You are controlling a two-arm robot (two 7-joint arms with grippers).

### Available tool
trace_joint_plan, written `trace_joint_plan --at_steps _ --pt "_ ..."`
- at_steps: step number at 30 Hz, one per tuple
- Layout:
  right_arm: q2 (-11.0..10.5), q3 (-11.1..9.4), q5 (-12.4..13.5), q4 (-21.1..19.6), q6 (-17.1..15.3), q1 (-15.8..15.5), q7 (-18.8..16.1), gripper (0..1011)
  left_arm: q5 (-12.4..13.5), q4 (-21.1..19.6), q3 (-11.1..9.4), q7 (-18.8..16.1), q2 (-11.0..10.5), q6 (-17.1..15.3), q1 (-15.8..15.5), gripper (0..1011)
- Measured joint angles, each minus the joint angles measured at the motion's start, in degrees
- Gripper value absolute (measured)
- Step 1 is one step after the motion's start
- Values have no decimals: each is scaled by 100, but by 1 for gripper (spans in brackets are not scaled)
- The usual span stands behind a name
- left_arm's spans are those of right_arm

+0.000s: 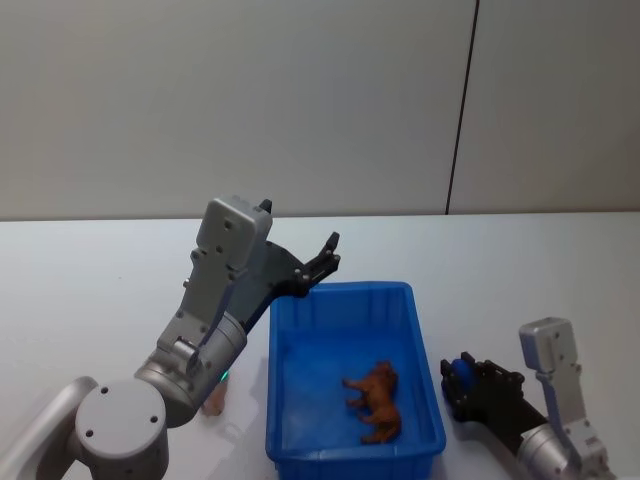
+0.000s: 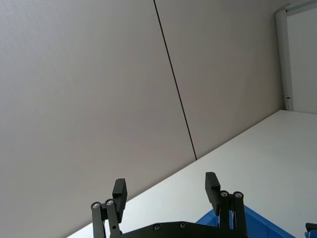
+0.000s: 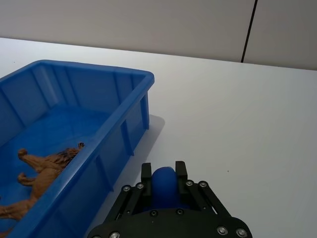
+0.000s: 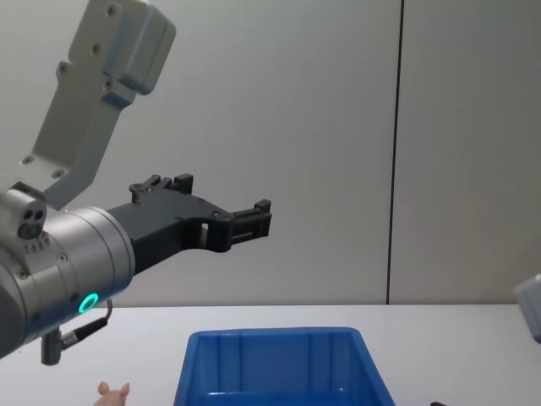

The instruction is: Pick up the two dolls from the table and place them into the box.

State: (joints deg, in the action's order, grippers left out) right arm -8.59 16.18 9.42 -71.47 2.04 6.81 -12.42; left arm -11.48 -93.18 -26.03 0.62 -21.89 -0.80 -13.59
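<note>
Left arm (image 4: 59, 254) fills left side of the chest view, big. Left gripper (image 1: 325, 262) is raised above the table (image 1: 90, 280), over the box's far left corner at frame centre in the head view; its fingers (image 2: 119, 191) stand wide apart with nothing between. The box (image 1: 340, 292) sits lower centre of the head view. The reddish-brown doll (image 1: 378, 400) lies on its side on the box floor, lower right part. The pink doll (image 1: 213, 400) is on the table just left of the box, partly hidden by the left arm. Right gripper (image 1: 458, 378) is low at lower right, just beside the box's right wall, fingers (image 3: 146, 171) closed in on a blue rounded piece (image 3: 163, 184).
</note>
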Motion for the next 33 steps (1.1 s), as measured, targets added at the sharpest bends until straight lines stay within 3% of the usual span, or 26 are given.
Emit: trace_joint_plan --at_steps 10,24,33 --pt "15 6 -31 -88 35 27 -15 212 0 0 0 0 0 0 0 1001" --pt "-40 2 -117 -922 209 -78 31 147 0 0 0 0 0 0 0 1001" --pt "-17 61 -119 -1323 224 -52 -310 107 0 0 0 0 0 0 0 1001"
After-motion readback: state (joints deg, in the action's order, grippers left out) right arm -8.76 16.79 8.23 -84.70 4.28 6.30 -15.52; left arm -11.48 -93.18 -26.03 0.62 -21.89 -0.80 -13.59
